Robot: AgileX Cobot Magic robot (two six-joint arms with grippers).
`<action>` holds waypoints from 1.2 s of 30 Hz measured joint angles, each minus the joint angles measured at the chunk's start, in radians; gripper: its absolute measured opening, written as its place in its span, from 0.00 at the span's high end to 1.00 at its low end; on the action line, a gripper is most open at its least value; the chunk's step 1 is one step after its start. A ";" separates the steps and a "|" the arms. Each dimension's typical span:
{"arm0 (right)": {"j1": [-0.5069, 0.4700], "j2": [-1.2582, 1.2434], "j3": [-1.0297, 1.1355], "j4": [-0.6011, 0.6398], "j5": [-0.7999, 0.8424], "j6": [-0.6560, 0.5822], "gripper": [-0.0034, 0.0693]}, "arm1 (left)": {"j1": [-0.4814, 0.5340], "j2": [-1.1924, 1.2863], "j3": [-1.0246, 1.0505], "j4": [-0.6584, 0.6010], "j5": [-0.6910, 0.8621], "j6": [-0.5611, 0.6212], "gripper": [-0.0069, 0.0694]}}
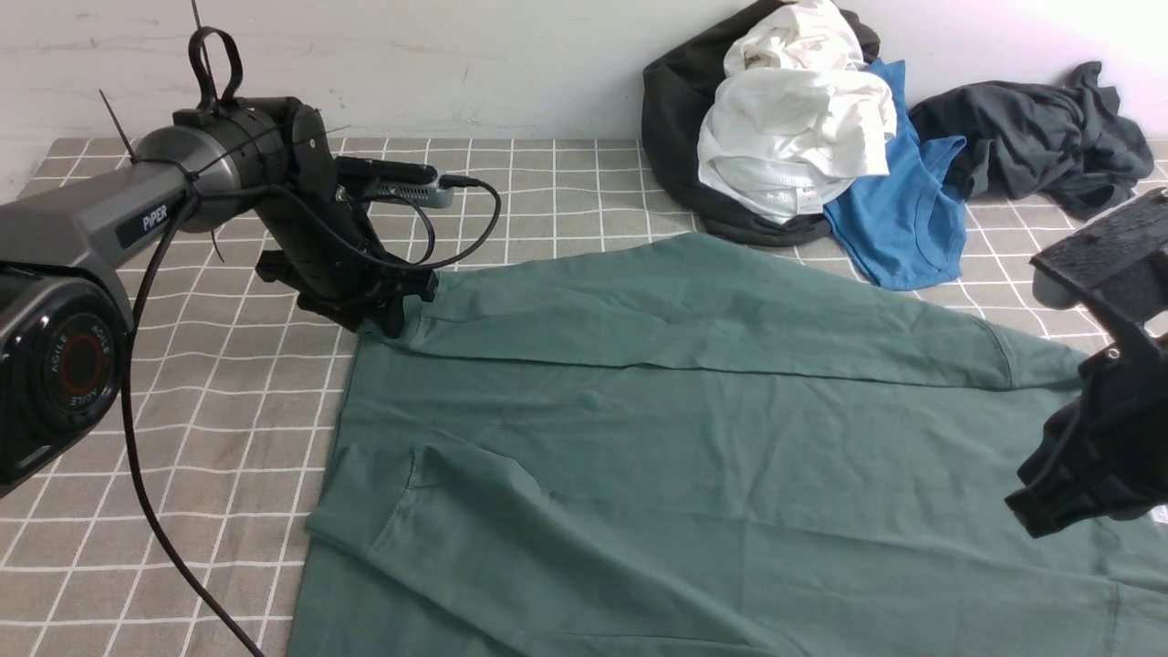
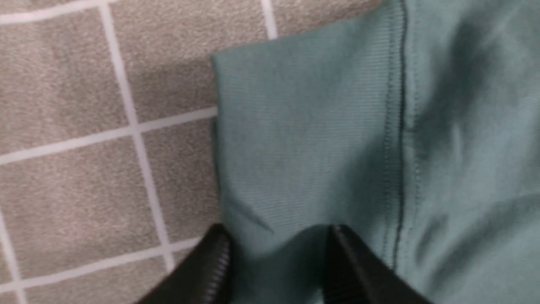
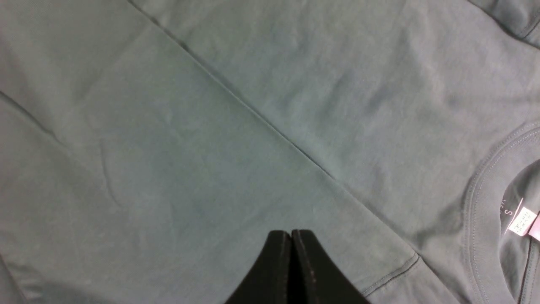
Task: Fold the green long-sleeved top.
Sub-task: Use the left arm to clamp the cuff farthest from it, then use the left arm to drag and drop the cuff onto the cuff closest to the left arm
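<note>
Items you have in view beyond the job itself:

1. Grey woven tablecloth with a white grid of lines, covering the whole work surface.
2. Crumpled white cotton garment, at the far side, right of centre, topping a heap.
3. Black soft garment, under the white one and showing to its left.
4. Bright blue shirt, spilling from the heap's right side towards you.
5. Dark grey rumpled garment, just right of the blue shirt.
6. Plain pale wall behind the table.
</note>
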 joint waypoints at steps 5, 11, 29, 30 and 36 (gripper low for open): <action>0.000 0.000 0.000 0.000 0.001 0.000 0.97 | 0.000 -0.004 0.000 -0.007 0.001 0.000 0.87; 0.000 0.000 0.000 0.000 0.001 0.000 0.97 | -0.001 -0.026 0.000 0.021 0.008 0.000 0.88; 0.000 0.000 0.000 0.000 0.000 0.003 0.97 | -0.003 -0.158 0.001 0.045 0.172 0.008 0.88; 0.000 0.000 0.000 0.008 0.000 0.003 0.97 | -0.003 -0.157 0.001 0.046 0.177 0.008 0.88; 0.000 -0.017 0.000 0.014 0.006 0.003 0.97 | -0.009 -0.197 0.046 0.009 0.262 0.008 0.88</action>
